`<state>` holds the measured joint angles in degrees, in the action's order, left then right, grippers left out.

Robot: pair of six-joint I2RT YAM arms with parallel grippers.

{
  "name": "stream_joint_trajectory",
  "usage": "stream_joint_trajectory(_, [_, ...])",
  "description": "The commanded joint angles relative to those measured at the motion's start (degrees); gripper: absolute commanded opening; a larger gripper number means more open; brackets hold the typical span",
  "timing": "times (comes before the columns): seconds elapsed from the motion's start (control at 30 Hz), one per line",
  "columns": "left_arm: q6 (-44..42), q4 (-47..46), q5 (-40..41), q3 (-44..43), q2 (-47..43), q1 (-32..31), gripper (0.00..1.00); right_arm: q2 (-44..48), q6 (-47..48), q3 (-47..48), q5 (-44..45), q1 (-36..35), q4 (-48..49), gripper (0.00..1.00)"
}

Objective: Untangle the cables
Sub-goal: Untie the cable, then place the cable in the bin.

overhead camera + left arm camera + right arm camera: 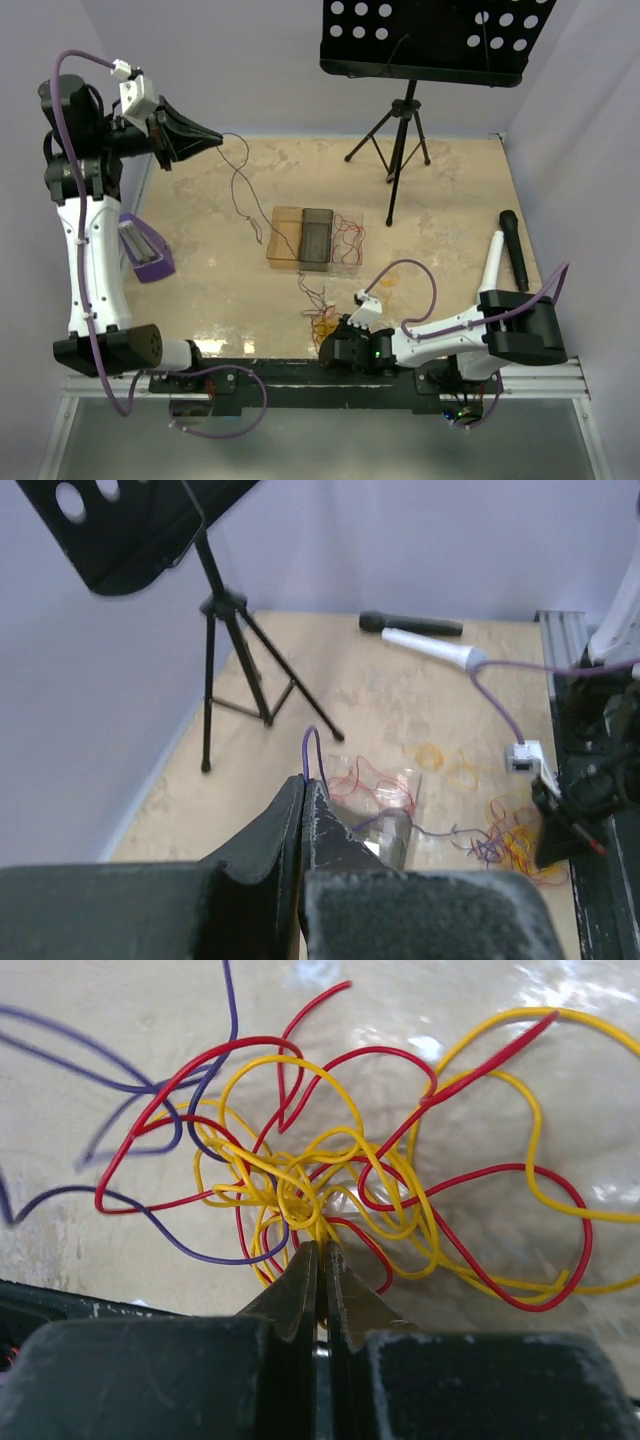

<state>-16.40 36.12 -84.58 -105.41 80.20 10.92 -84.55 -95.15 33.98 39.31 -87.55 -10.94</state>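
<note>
Tangle (322,325) sits at the surface's (450,200) near edge, dead ahead of my right fingers (312,1260), pinched shut on its yellow-red knot (300,1195). Left fingers (305,785) (raised, far left) pinch one purple wire (310,742); it trails down towards the knot. Right arm is far nearer.

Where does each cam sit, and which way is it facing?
Top external: above and behind the bases, looking down on the table; both arms show, left hand raised, right hand low.
Left wrist: on the raised left arm, looking across to the music stand; its shut hand pinches a purple cable.
Right wrist: just above the table, facing the cable tangle; its hand is shut on the knot.
Shared: top and left wrist both show stand and tangle.
</note>
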Motion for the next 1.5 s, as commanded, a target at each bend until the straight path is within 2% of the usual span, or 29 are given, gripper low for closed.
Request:
stream_joint_trajectory(0.0, [60.5, -81.7, -0.3, 21.3, -7.8, 0.4, 0.0, 2.7, -10.3, -2.5, -0.7, -1.8, -13.0, 0.0])
stream_joint_trajectory(0.03, [78.1, -104.3, 1.0, 25.0, -7.2, 0.5, 0.05, 3.5, -10.0, -2.3, -0.1, -2.2, -12.8, 0.0])
stream_joint_trajectory(0.07, [91.6, -116.9, 2.2, 26.0, -4.3, 0.2, 0.08, 4.3, -10.0, -1.9, 0.7, -2.1, -13.7, 0.0])
stream_joint_trajectory(0.1, [99.9, -125.0, 3.4, 24.9, -1.7, 0.0, 0.08, 4.7, -10.7, -1.4, 1.6, -2.2, -15.1, 0.0])
stream_joint_trajectory(0.2, [121.6, -141.2, 4.3, 14.4, 7.7, 0.2, 0.0, 6.6, -13.2, -1.5, 1.9, -2.1, -16.9, 0.0])
stream_joint_trajectory(0.23, [125.7, -144.9, 4.1, 10.5, 10.2, 0.3, 0.0, 7.5, -13.3, -2.2, 1.4, -2.1, -16.5, 0.0])
stream_joint_trajectory(0.27, [127.0, -144.6, 4.2, 7.5, 11.5, 0.7, 0.0, 8.0, -13.9, -3.0, 0.7, -2.1, -16.3, 0.0])
stream_joint_trajectory(0.33, [124.7, -140.9, 5.0, 2.7, 13.0, 2.6, 0.0, 8.9, -14.8, -4.9, -0.5, -2.1, -16.0, 0.0])
stream_joint_trajectory(0.53, [101.1, -108.3, 6.0, -13.0, 13.0, 6.7, 0.0, 9.8, -14.8, -5.4, 0.4, -2.1, -15.3, 0.0])
stream_joint_trajectory(0.6, [97.2, -104.8, 7.0, -13.1, 11.5, 6.7, 0.05, 10.2, -13.7, -4.0, 1.9, -2.2, -15.8, 0.0])
stream_joint_trajectory(0.67, [96.8, -105.8, 8.3, -8.4, 8.9, 6.3, 0.09, 10.8, -11.9, -2.4, 3.7, -2.1, -16.0, 0.0])
stream_joint_trajectory(0.77, [95.1, -106.8, 8.4, -1.1, 5.9, 5.5, 0.1, 12.2, -6.1, 0.9, 6.2, -2.3, -13.5, 0.0])
stream_joint_trajectory(0.8, [95.3, -107.8, 8.3, 0.8, 5.2, 5.5, 0.1, 12.5, -4.3, 2.3, 6.7, -2.1, -13.1, 0.07])
stream_joint_trajectory(0.87, [97.2, -111.5, 8.1, 5.0, 4.7, 5.5, 0.09, 12.2, -1.2, 5.6, 8.5, -2.1, -13.8, 0.27])
stream_joint_trajectory(0.93, [100.7, -116.4, 8.2, 8.1, 4.5, 5.4, 0.09, 11.5, 1.2, 9.2, 10.1, -2.2, -15.4, 0.42])
stream_joint_trajectory(1.07, [109.4, -126.9, 7.3, 12.4, 5.1, 5.0, 0.09, 12.2, 6.0, 15.6, 13.6, -2.2, -19.4, 0.58])
stream_joint_trajectory(1.17, [116.2, -136.8, 5.8, 14.4, 5.9, 4.6, 0.09, 15.1, 13.6, 18.8, 16.4, -2.2, -16.7, 0.68])
stream_joint_trajectory(1.3, [122.0, -144.8, 4.8, 17.6, 6.5, 4.2, 0.09, 18.2, 23.9, 21.3, 19.2, -2.2, -12.4, 0.73])
stream_joint_trajectory(1.47, [118.9, -144.8, 4.1, 24.3, 4.6, 2.8, 0.09, 20.5, 25.7, 23.4, 21.2, -2.2, -13.0, 0.73])
